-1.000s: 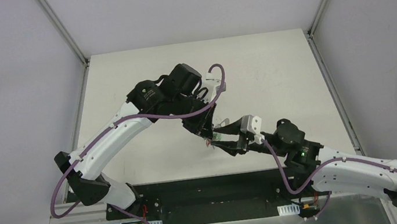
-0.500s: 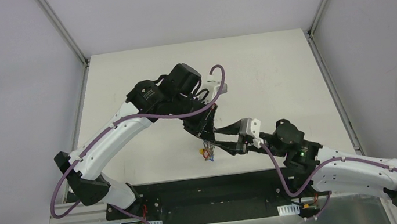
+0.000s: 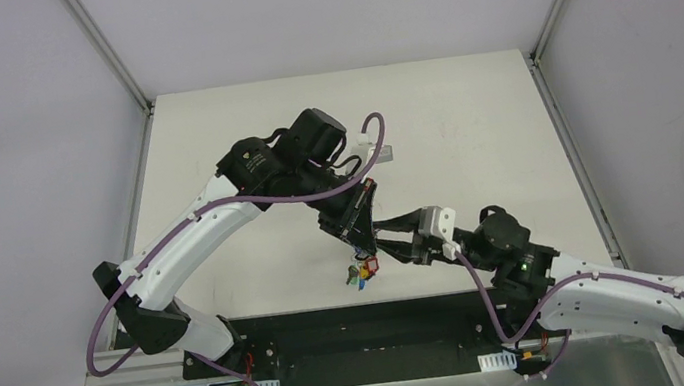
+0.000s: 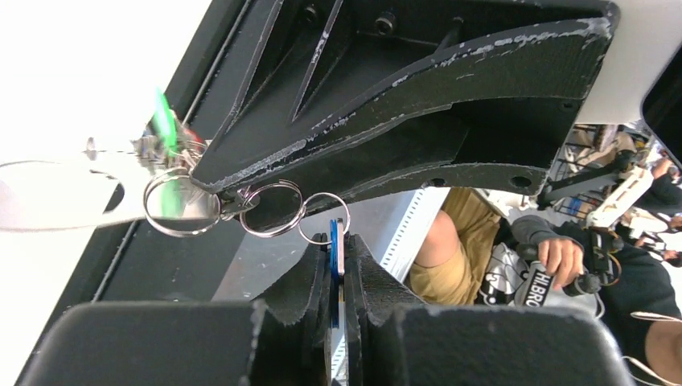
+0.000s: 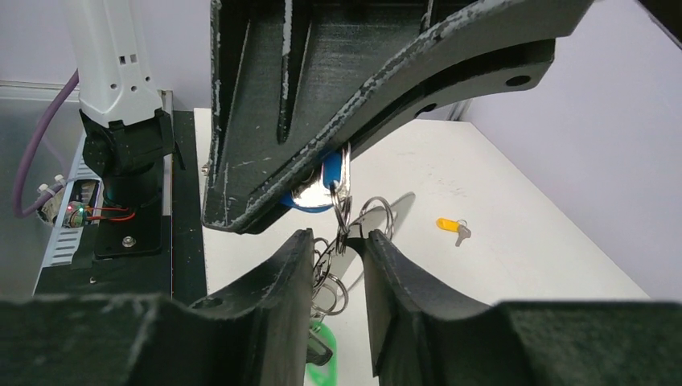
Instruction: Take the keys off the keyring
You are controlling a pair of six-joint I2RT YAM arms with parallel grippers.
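My left gripper [image 3: 362, 241] is shut on a blue-tagged key [image 4: 336, 245], held edge-on between its pads. The key's small split ring [image 4: 323, 217] links to more rings [image 4: 272, 207]. My right gripper [image 3: 389, 245] meets it tip to tip just above the table's near edge. Its fingers [image 5: 299, 269] close on the grey metal keyring [image 5: 374, 219], with several split rings bunched in the gap. A green-tagged key [image 5: 323, 363] hangs below. The coloured key bunch [image 3: 361, 271] dangles under both grippers. A yellow-tagged key [image 5: 452, 228] lies loose on the table.
The white table [image 3: 471, 134] ends at a black base strip [image 3: 336, 320] just below the grippers. The left arm's purple cable [image 3: 374, 148] loops over its wrist. Grey walls and metal frame posts [image 3: 106, 54] enclose the table.
The left gripper has moved up a little. The coloured key bunch, mostly hidden a second ago, now hangs in view below both grippers.
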